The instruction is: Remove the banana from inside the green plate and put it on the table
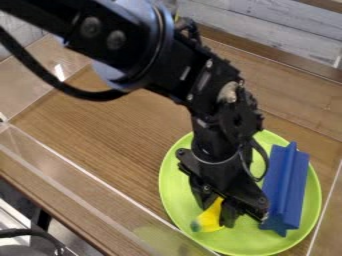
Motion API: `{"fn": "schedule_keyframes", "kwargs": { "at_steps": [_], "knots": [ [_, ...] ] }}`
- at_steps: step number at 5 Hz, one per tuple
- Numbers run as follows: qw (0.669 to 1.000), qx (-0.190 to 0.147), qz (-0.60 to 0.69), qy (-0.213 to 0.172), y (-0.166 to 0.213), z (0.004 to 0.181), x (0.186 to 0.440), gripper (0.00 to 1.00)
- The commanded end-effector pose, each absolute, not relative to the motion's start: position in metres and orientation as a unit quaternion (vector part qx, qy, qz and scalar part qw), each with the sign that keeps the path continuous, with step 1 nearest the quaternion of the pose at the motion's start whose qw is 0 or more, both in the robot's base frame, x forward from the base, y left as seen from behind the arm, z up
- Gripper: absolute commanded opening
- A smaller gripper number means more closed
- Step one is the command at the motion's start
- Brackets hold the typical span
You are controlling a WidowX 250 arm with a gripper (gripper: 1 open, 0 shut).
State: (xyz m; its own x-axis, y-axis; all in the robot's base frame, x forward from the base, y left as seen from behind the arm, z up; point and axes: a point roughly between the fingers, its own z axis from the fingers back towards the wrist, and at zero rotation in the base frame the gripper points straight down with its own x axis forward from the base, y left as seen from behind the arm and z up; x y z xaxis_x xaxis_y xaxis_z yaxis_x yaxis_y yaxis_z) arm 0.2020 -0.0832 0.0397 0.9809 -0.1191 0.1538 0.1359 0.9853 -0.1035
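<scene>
Soft, even light; faint glare streaks; small, slightly blurred picture.

A blue ridged block (pixel 285 188) stands on a lime-green plate.

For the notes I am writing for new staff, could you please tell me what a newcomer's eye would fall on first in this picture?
Probably the bulky black gripper, reaching down from the upper left and shut on the small yellow banana. Next would come the bright lime-green plate beneath them, at the lower right of the wood-grain table. The blue ridged block also stands out, on the plate's right side.
</scene>
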Motion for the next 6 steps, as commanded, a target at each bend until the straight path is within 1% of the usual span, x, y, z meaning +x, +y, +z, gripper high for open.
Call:
{"fn": "schedule_keyframes", "kwargs": {
  "at_steps": [1, 3, 6],
  "knots": [
    [0.993, -0.059, -0.058, -0.083, -0.081, 0.052, 0.21, 0.0],
    [0.994, -0.055, -0.058, -0.074, -0.076, 0.06, 0.211, 0.0],
    [0.995, -0.05, -0.056, -0.061, -0.067, 0.078, 0.212, 0.0]
  ]
}}
